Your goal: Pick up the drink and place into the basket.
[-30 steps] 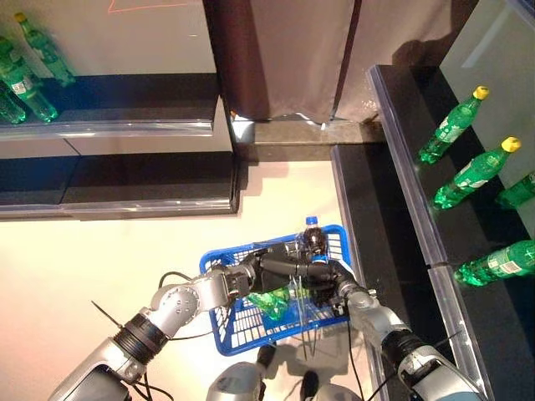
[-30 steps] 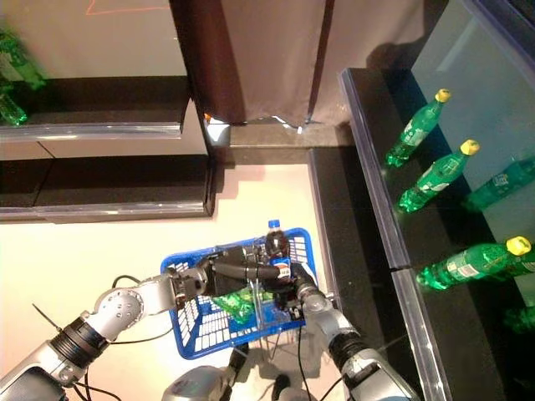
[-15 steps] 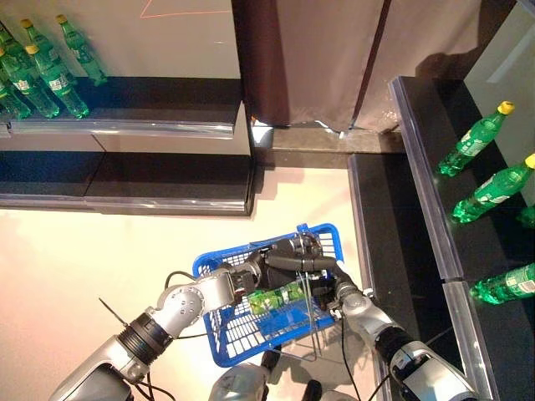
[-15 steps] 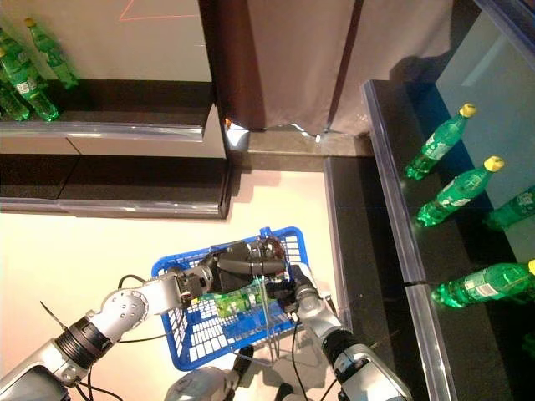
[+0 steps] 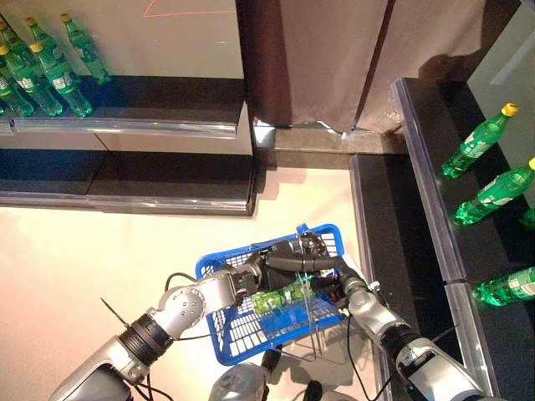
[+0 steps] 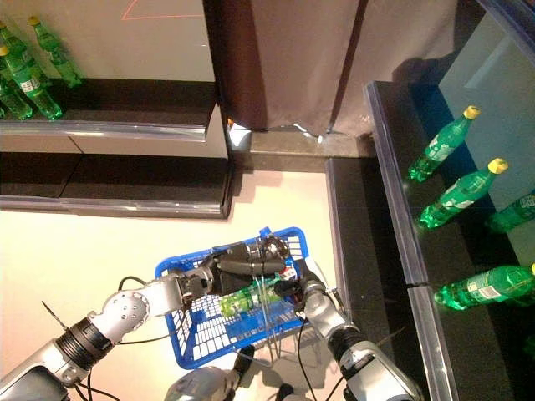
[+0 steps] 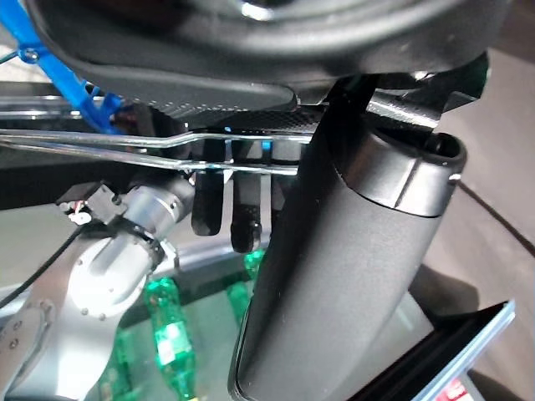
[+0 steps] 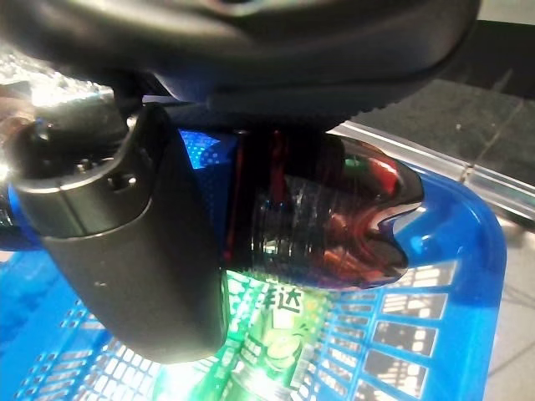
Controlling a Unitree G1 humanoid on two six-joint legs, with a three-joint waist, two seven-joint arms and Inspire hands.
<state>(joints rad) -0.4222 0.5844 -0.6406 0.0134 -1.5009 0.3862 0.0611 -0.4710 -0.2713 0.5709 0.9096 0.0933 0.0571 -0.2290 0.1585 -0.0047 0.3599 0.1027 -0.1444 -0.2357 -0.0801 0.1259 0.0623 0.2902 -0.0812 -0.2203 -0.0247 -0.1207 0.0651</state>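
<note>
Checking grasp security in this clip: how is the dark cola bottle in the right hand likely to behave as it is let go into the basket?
The dark cola bottle, gripped by the right hand, looks smooth and glossy, so probably slippery. It appears full, so likely heavy for its size. Being round, it may roll against the green bottle lying in the blue basket.

Left arm reaching in from lower left, elbow bent, forearm angled across toward centre. Left hand (image 5: 280, 261) extended forward, fingers (image 7: 219, 200) hooked round thin wire handle (image 7: 150, 144). Right arm coming up from lower right, wrist turned inward toward left hand. Right hand (image 6: 288, 282) low and close beside left hand, fingers and thumb (image 8: 134, 242) wrapped round dark bottle (image 8: 322, 217). Both hands nearly meeting, right wrist about level with left.
</note>
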